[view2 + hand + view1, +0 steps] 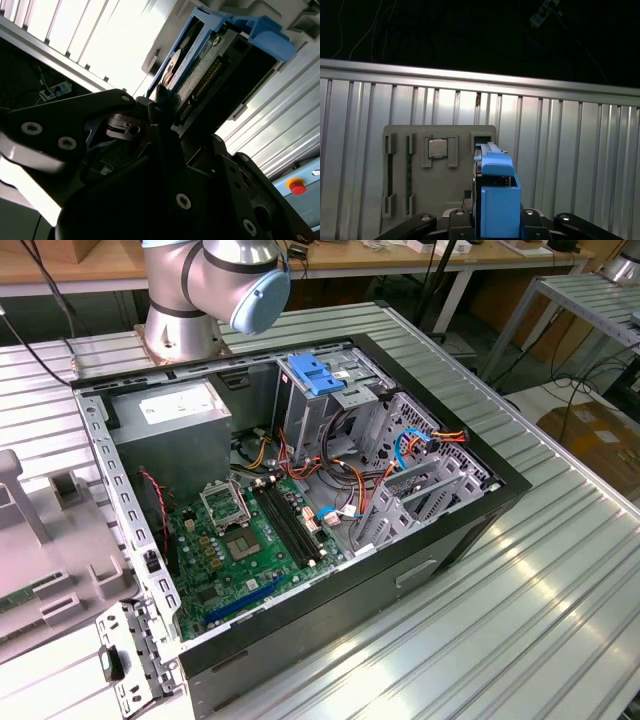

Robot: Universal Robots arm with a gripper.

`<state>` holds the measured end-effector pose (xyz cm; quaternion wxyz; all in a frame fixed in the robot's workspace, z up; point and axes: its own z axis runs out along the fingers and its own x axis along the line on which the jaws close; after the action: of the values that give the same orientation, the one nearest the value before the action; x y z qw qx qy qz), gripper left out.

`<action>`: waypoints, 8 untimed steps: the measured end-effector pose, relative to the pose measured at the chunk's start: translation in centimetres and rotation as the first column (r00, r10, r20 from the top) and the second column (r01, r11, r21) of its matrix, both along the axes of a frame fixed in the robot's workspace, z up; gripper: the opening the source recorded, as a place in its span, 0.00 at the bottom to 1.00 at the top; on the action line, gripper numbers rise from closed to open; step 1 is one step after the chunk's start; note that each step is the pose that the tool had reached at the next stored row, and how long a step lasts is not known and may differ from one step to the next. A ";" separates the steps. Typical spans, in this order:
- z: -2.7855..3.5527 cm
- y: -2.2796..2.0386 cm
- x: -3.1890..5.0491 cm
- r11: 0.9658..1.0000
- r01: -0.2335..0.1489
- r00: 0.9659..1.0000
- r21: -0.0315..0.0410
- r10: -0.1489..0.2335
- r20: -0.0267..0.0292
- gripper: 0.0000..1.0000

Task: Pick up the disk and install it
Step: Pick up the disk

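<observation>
The disk [497, 197] is a dark drive in a bright blue carrier, seen edge-on in the first wrist view. My gripper [497, 222] is shut on its near end. In the second wrist view the disk [210, 65] shows its circuit side and connector pins, and a black finger [161, 107] presses on its edge. Its far end reaches the grey holder [400, 200]; I cannot tell whether it still sits in the holder's slot [481, 140].
The open computer case [450, 550] lies on the ribbed metal table [560, 620], with motherboard [240, 540], power supply [175, 430], orange and blue cables, and a drive cage topped by a ribbed blue latch [315, 373]. The grey holder [40, 570] is at the exterior view's left. A processor chip [437, 148] rests in it.
</observation>
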<state>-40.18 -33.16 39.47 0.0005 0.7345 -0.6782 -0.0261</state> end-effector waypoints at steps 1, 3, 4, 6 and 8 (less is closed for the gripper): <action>0.05 0.00 0.00 1.000 0.000 1.000 0.000 0.000 0.000 0.36; 0.17 0.00 0.00 1.000 0.000 1.000 0.000 0.000 0.000 0.36; 0.23 0.00 0.00 1.000 0.000 1.000 0.000 0.000 0.000 0.36; 0.35 0.00 0.00 1.000 0.000 1.000 0.000 0.000 0.000 0.36; 0.54 0.00 0.00 1.000 0.000 1.000 0.000 0.000 0.000 0.36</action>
<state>-40.18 -33.16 40.01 0.0005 0.7345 -0.6782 -0.0262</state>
